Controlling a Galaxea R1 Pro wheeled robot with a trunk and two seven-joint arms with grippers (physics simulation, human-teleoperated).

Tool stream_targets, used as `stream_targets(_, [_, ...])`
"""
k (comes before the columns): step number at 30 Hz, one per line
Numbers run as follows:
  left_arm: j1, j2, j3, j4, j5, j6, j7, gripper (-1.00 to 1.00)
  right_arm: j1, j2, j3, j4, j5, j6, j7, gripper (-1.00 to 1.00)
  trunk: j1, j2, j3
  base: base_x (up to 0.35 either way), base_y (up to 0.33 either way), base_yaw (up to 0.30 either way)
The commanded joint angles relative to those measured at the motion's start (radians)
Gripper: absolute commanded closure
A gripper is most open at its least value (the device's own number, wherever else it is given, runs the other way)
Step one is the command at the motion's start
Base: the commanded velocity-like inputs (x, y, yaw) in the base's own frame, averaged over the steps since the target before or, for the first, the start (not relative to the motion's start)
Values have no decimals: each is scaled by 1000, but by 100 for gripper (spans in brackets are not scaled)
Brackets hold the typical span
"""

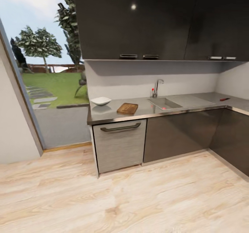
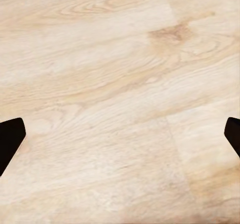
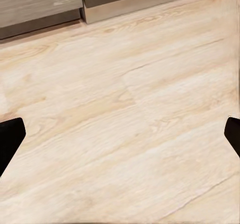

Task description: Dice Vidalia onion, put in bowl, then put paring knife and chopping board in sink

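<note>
1. Grey counter (image 1: pixel 138 112) carries the white bowl (image 1: pixel 100 101) beside the chopping board (image 1: pixel 127 108); the sink (image 1: pixel 164 103) lies further right.
2. Paring knife (image 1: pixel 224 99) rests well apart, near the corner.
3. Left end effector (image 2: pixel 120 136) and right end effector (image 3: pixel 120 136) hang wide open and empty above the wooden floor (image 1: pixel 124 198).

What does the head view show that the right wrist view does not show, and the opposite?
Head view alone: the grey countertop with the white bowl, the chopping board beside it, the sink with its tap, the paring knife far along the counter, the upper cabinets, and a garden outside.

Right wrist view alone: the right claw, its two dark fingertips wide apart with nothing between them, above the floor.

Both: the light wooden floor and the fronts of the lower cabinets.
</note>
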Motion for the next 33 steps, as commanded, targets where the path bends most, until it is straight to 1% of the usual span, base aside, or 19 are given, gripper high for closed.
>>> stream_targets(1, [0, 0, 0, 0, 0, -2, 0, -100, -1, 1, -3, 0, 0, -3, 1, -100, 0, -1, -1, 0, 314, -280])
stream_targets(11, [1, 0, 0, 0, 0, -2, 0, -100, -1, 1, -3, 0, 0, -3, 1, -100, 0, -1, -1, 15, 314, -280])
stream_targets(28, [0, 0, 1, 0, 0, -2, 0, -100, -1, 1, -3, 0, 0, -3, 1, -100, 0, -1, -1, 86, 314, -279])
stream_targets(33, [0, 0, 1, -1, 0, -2, 0, -100, 0, 1, -3, 0, 1, -3, -1, -100, 0, -1, -1, 112, 314, -138])
